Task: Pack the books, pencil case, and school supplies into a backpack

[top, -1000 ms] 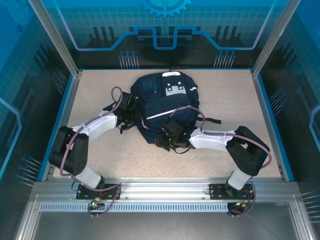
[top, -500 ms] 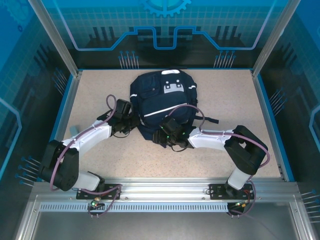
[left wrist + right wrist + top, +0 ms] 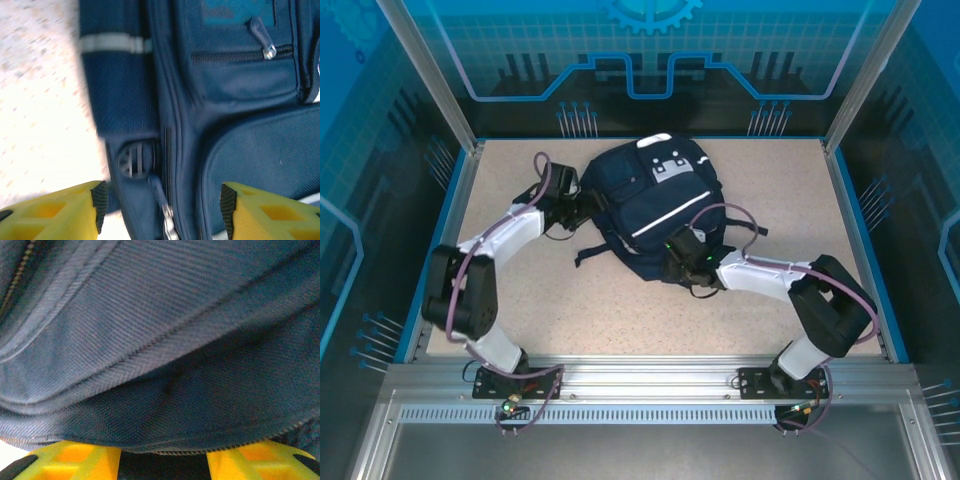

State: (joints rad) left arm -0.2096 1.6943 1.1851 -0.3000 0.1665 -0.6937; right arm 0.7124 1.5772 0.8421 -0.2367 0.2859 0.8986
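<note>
On surface, speckled beige, framed by blue rails: one large item, centre-back, seen from the top view.

Backpack: navy fabric, lying flat and skewed, its white patches toward the far edge and its bottom toward the arms. A thin white stripe crosses the front panel on a diagonal. A dark strap trails off the near-left corner onto the surface. The zip by the right fingers is open.

Left arm: reaches in from the left. Left end effector sits at the pack's left flank. In the left wrist view its yellow fingers stand well apart, clamped on nothing. The side of the backpack lies between and beyond them.

Right arm: reaches in from the right. Right end effector is at the pack's near edge. In the right wrist view the two yellow fingers are apart with a dark gap between them. The backpack fabric hangs down right onto the tips. I cannot tell whether a fold is pinched.

Small details, left wrist view:
- Side panel carries a grey-white band.
- Round ribbed grommet near the left finger.
- Metal zip pull lies between the fingers.
- Second pull at the closed upper pocket.
</note>
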